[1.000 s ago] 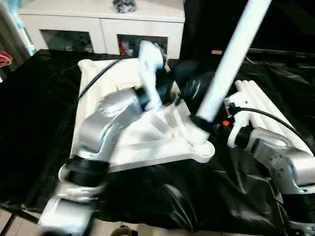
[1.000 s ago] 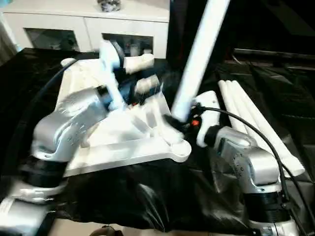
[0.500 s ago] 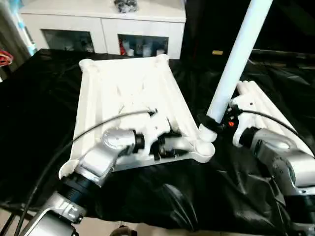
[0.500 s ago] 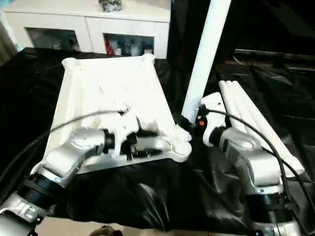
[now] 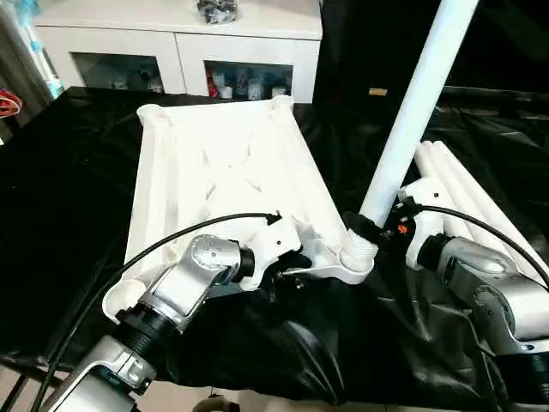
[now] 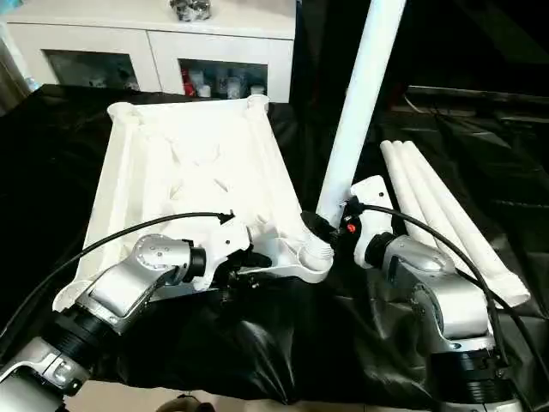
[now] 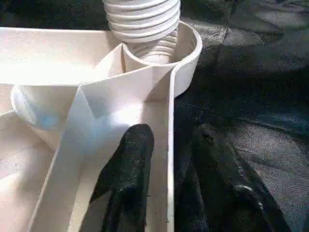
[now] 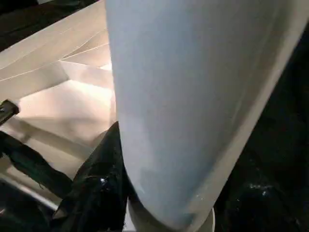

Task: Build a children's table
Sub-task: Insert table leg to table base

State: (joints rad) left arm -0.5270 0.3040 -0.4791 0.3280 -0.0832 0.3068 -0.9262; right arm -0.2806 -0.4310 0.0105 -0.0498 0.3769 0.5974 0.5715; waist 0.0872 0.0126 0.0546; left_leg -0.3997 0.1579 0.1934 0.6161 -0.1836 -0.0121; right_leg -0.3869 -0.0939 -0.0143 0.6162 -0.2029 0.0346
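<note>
The white table top [image 5: 223, 163] lies upside down on a black cloth, ribs up. My right gripper [image 5: 377, 230] is shut on the lower end of a long white leg [image 5: 412, 112], which stands nearly upright. The leg's threaded end [image 7: 145, 24] sits in the near right corner socket [image 5: 356, 253]. My left gripper [image 5: 287, 266] is at the top's near rim, just left of that socket. Its black fingers [image 7: 128, 179] straddle the rim wall, one inside, the other outside, each with a thin gap.
Three spare white legs [image 5: 467, 197] lie side by side on the cloth to the right of the top. A white cabinet [image 5: 180, 43] with glass doors stands behind the table. Black cloth [image 5: 69, 172] covers the surface on all sides.
My left arm swung down from over the table top to its near rim, and its jaws narrowed. The leg stands a little straighter in the socket.
</note>
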